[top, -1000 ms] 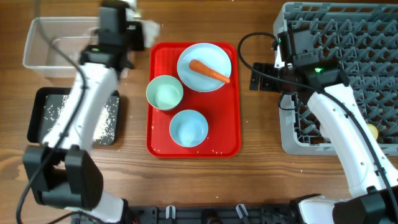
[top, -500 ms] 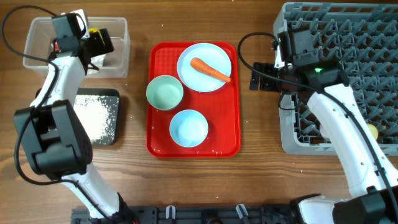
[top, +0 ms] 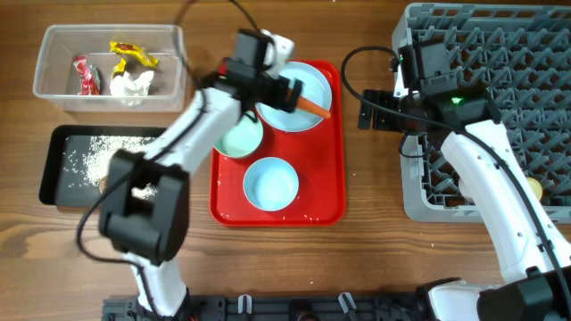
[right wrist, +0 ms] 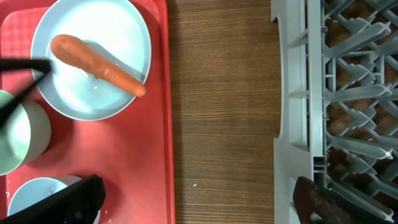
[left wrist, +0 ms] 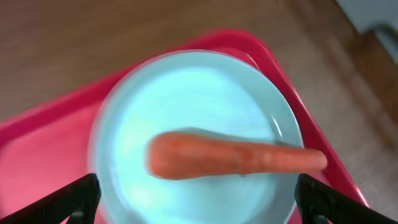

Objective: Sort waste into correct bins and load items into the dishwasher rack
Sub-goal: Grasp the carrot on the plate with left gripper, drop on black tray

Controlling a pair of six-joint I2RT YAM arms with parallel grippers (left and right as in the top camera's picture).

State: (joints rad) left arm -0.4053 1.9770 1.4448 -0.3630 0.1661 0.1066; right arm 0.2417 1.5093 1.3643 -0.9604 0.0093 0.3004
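An orange carrot piece (left wrist: 230, 155) lies on the round light-blue plate (left wrist: 186, 112) at the back of the flat red tray (top: 321, 192). My left gripper (left wrist: 199, 208) hovers open just above it, fingers over the plate; from overhead the left gripper (top: 291, 89) covers the plate's (top: 312, 80) left part and the carrot's (top: 315, 109) end pokes out. Two bowls (top: 270, 183) (top: 234, 138) sit in front. My right gripper (right wrist: 199, 200) stands open and empty over bare wood between tray and dishwasher rack (right wrist: 348, 93). The clear tub (top: 107, 67) holds wrappers and tissue (top: 132, 85).
The black tray (top: 107, 165) at the left carries scattered white rice. A yellow cup (top: 533, 187) rests in the rack (top: 508, 53) behind my right arm. A few rice grains lie on the red tray's front and on the wood beside it.
My left gripper, shut a second ago, opened over the clear tub, then swung right to the plate. The tissue and wrappers now lie in the tub. The right arm has not moved.
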